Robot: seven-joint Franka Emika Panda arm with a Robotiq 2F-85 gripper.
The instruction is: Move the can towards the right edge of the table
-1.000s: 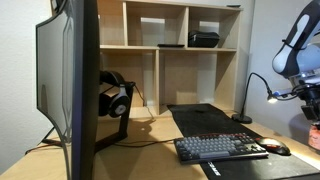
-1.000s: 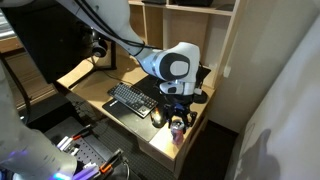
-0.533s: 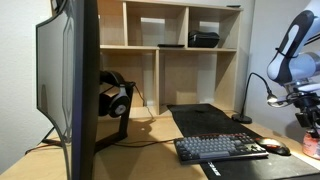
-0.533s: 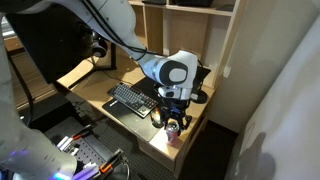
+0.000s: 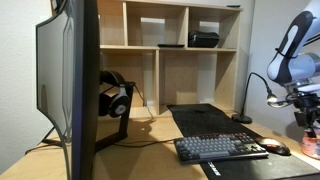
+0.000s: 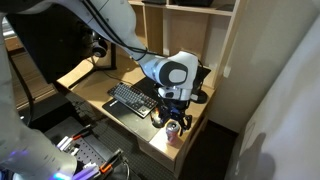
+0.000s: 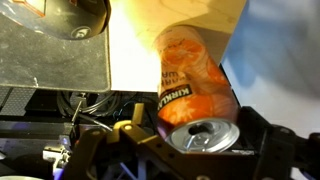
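The can [image 7: 195, 85], orange-pink with a silvery top, stands upright between my gripper's [image 7: 200, 140] jaws in the wrist view. The dark fingers [image 7: 262, 140] flank it on both sides with a little room, so the gripper looks open around it. In both exterior views the can [image 6: 175, 130] [image 5: 313, 143] rests on the light-wood table [image 6: 160, 150] close to its end edge. The gripper [image 6: 174, 121] hangs at a slant over it. At the frame's right border the gripper [image 5: 308, 122] is partly cut off.
A keyboard [image 5: 220, 147] and a mouse [image 5: 276, 148] lie on the black mat [image 5: 205, 118] beside the can. A desk lamp [image 5: 250, 95], headphones on a stand [image 5: 113, 100], a large monitor [image 5: 70, 90] and the shelf unit [image 5: 180, 50] stand further off.
The arm came down with the can about a second ago and has opened its gripper since. The can now rests on the table.
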